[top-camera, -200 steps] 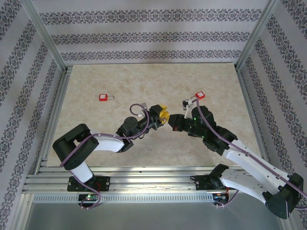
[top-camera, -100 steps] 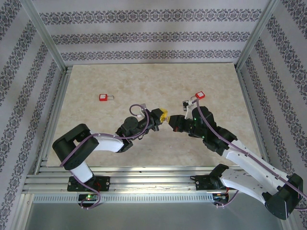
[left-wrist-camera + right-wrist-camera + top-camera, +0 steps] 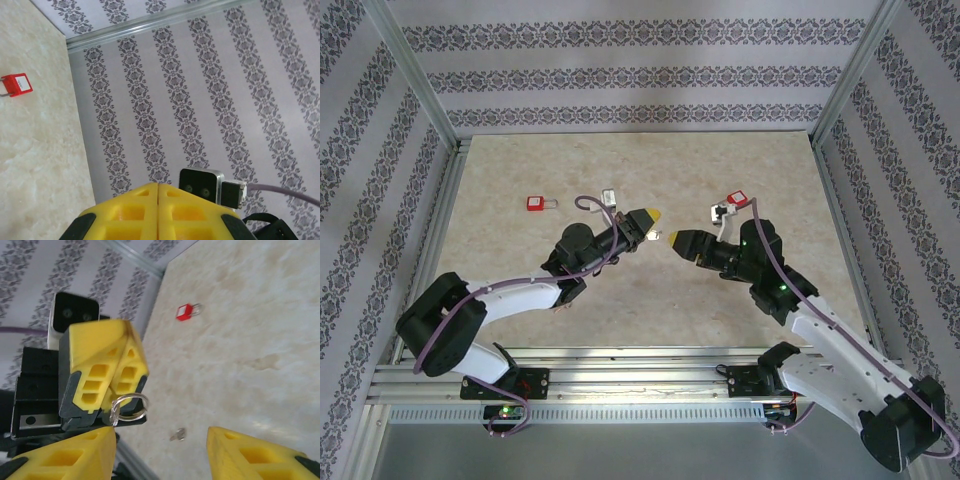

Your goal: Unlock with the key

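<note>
Two robot arms meet tip to tip over the middle of a pale marbled counter [image 3: 620, 165]. The left claw [image 3: 652, 215], two yellow plastic fingers pressed flat together, pinches a silver metal key ring [image 3: 131, 395] that hangs at its lower edge. Whether a key blade sits between the fingers cannot be told. Just to the right of the left claw, facing it, the right claw [image 3: 160, 457] has its yellow fingers well apart with nothing between them. On the counter below and just right of the left claw lies a small silvery metal piece [image 3: 177, 434], possibly a key but too small to be sure. A red padlock with a steel shackle [image 3: 534, 203] lies flat well to the left of the left claw and a little farther back. Its long axis runs left to right, with the shackle end turned toward the claw. A second red padlock [image 3: 738, 198] lies to the right of the left claw, beyond the right arm's wrist, which partly hides it. The left arm is nearer to the first padlock, with bare counter between them. Reaching the second would likely mean getting past the right arm.
</note>
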You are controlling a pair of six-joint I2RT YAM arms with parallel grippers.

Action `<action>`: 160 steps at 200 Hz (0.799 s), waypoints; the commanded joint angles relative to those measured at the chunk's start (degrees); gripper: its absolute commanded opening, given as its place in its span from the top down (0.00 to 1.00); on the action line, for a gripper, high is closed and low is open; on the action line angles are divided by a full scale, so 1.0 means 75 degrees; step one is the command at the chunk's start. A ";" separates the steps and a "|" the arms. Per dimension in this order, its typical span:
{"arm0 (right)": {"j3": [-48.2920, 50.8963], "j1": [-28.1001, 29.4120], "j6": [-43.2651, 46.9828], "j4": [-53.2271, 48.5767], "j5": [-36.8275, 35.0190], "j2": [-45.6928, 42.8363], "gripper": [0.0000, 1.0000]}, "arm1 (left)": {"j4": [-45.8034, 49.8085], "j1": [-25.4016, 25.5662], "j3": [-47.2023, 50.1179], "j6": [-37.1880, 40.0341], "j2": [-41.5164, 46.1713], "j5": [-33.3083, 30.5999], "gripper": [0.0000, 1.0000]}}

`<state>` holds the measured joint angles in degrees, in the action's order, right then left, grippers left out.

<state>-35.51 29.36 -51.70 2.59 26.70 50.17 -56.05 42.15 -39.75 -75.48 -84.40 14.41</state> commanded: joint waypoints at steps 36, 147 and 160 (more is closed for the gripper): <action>0.0730 0.0068 -0.1067 0.2365 0.0925 0.0245 0.59 | -0.0094 0.0005 -0.0245 0.0729 -0.0369 0.0469 1.00; 0.0705 0.0143 -0.0925 0.2276 0.1005 0.0536 0.68 | -0.0782 0.0076 -0.0179 0.0555 -0.0558 0.0517 1.00; 0.0668 0.0060 -0.0793 0.1826 0.0917 0.0277 0.66 | -0.0579 0.0062 -0.0129 0.0676 -0.0413 0.0461 1.00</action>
<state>-30.24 30.15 -59.70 20.08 33.10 54.98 -57.19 42.28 -40.36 -71.96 -89.32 17.58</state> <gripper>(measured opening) 0.324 0.074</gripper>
